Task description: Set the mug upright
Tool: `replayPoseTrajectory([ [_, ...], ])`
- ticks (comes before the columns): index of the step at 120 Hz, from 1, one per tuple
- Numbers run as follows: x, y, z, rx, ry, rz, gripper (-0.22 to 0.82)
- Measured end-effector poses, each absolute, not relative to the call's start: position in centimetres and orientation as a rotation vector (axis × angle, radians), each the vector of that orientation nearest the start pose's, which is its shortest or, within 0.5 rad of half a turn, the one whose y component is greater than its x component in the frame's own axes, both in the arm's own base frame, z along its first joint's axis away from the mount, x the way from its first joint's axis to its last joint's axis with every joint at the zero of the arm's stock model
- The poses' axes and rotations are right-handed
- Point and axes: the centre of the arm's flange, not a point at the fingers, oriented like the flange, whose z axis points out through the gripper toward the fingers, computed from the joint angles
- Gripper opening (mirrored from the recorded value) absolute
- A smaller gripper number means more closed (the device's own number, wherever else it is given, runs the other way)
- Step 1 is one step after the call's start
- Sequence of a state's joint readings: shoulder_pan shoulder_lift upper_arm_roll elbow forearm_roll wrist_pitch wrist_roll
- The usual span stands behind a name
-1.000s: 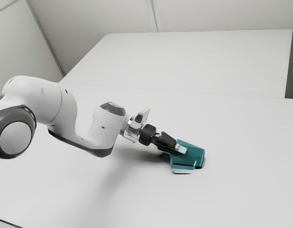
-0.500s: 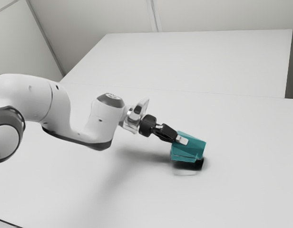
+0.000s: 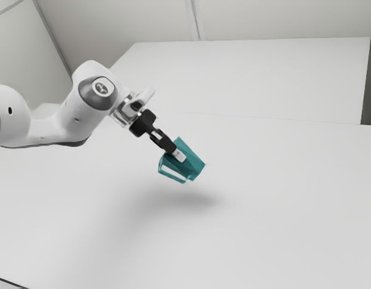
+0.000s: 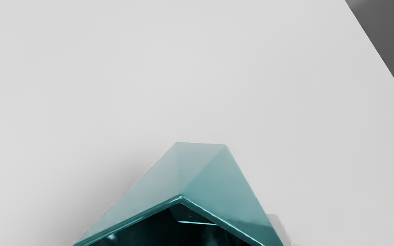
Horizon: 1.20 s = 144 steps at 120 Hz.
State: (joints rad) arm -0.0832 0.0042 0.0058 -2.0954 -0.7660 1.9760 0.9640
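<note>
Mug: one [image 3: 191, 164], teal, hung tilted above the table [image 3: 282, 217], centre of the exterior view
Gripper: one [image 3: 179, 156], its fingers were closed on the mug, gap hidden

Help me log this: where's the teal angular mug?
The mug hangs above the white table near the exterior view's centre, held by the black gripper from that view's left.

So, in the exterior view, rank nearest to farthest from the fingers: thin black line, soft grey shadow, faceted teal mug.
1. Faceted teal mug, in the fingers.
2. Soft grey shadow, on the white table below the mug.
3. Thin black line, at the exterior view's lower left.
</note>
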Motion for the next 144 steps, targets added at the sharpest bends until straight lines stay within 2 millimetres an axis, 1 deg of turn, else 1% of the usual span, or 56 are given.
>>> replayPoseTrajectory([
  [16,52.5,-6.1,45.2,2.475,-0.878,0.211,-0.17],
  [26,51.7,-5.5,46.6,2.553,-0.903,0.192,-0.17],
  [38,50.6,-5.2,47.5,2.637,-0.928,0.155,-0.18],
  [53,49.4,-4.7,47.8,2.744,-0.939,0.098,-0.18],
  [76,47.3,-3.7,46.9,2.901,-0.913,0.004,-0.18],
  [90,46.6,-3.2,45.0,2.971,-0.874,-0.030,-0.18],
  [117,46.4,-3.0,42.0,3.058,-0.791,0.050,-0.18],
  [144,46.6,-3.4,40.1,3.091,-0.709,0.153,-0.18],
])
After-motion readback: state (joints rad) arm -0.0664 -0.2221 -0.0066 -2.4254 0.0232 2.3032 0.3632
